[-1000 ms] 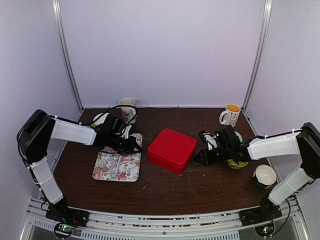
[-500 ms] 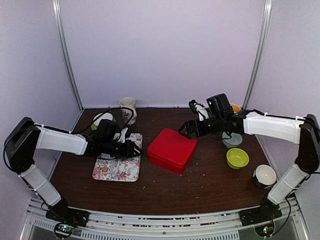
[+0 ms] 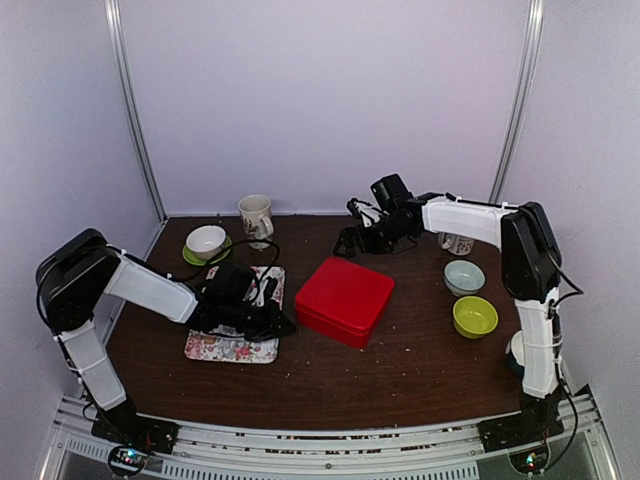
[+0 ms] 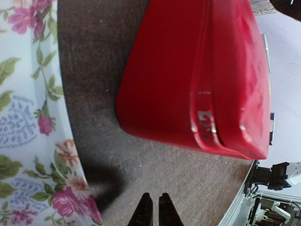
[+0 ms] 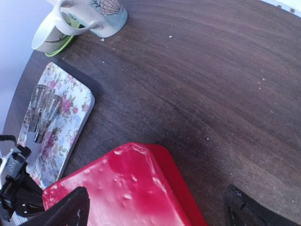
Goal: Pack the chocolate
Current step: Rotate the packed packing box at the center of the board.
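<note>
No chocolate shows in any view. The shut red box (image 3: 343, 300) lies mid-table, with a floral tray (image 3: 228, 346) to its left. My left gripper (image 3: 278, 325) hovers low over the bare strip between tray and box. In the left wrist view its tips (image 4: 151, 213) stand almost together with nothing between them, the red box (image 4: 197, 75) ahead and the tray (image 4: 28, 117) to the left. My right gripper (image 3: 352, 240) is just behind the box's far corner. The right wrist view shows it (image 5: 155, 209) wide open above that corner of the box (image 5: 127, 188), holding nothing.
Metal tongs (image 5: 44, 109) lie on the tray (image 5: 70, 101). A patterned mug (image 3: 256, 214) and a white bowl on a green saucer (image 3: 205, 242) stand at the back left. On the right are a pale blue bowl (image 3: 464, 277), a green bowl (image 3: 475, 316) and a mug (image 3: 460, 243).
My right arm swung from the bowls on the right to behind the box's far corner, and its jaws opened wide. My left gripper slid from the tray's far end toward its near right corner.
</note>
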